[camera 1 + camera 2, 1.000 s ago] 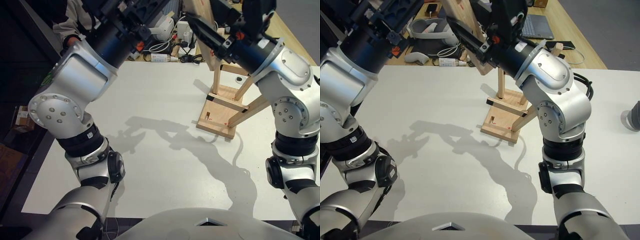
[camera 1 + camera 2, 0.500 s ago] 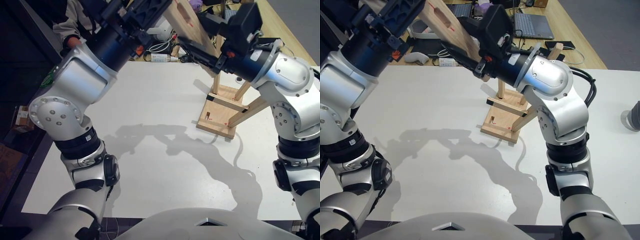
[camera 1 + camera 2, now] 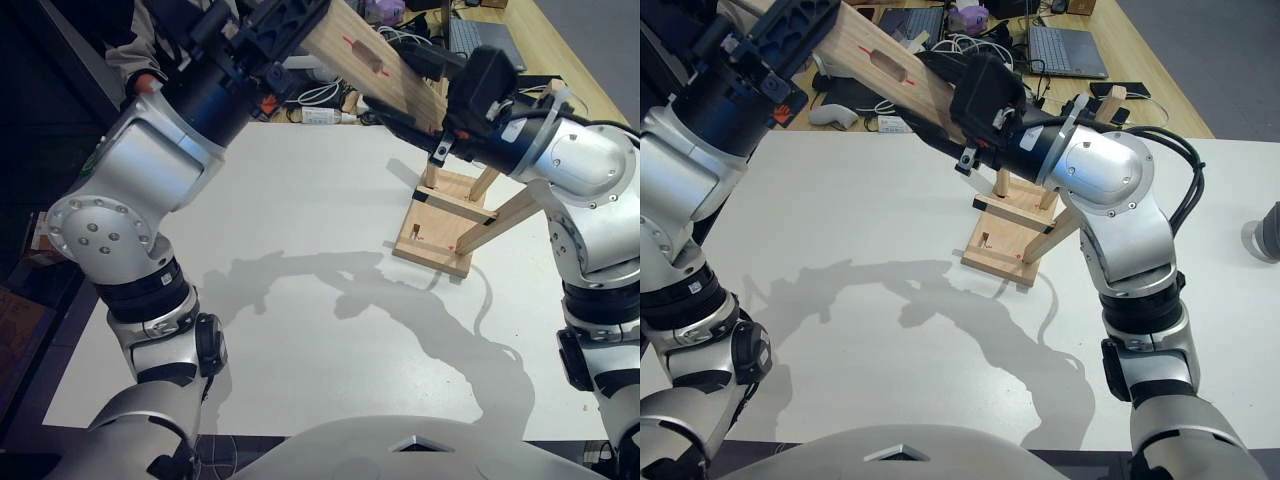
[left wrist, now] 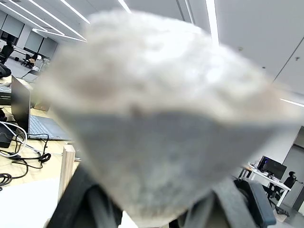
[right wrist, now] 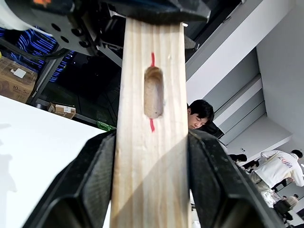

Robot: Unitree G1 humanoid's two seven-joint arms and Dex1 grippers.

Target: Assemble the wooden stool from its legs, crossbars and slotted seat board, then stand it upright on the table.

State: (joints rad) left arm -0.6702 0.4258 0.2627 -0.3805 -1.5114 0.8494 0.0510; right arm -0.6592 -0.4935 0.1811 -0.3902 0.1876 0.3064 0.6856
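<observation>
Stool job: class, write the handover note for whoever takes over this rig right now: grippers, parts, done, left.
Left gripper and right gripper: both shut on a slotted leg, held tilted in the air over the table.
Leg-and-crossbar frame: on the table's right side, near the right arm.
Done: three legs stand in the seat board.
Left: fit the last leg to the frame, then stand the stool upright.

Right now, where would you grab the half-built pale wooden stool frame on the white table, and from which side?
Probably the thin crossbar of the pale wooden stool frame, from above: it sits raised over the flat bottom board, with open space on both sides for gripping.
</observation>
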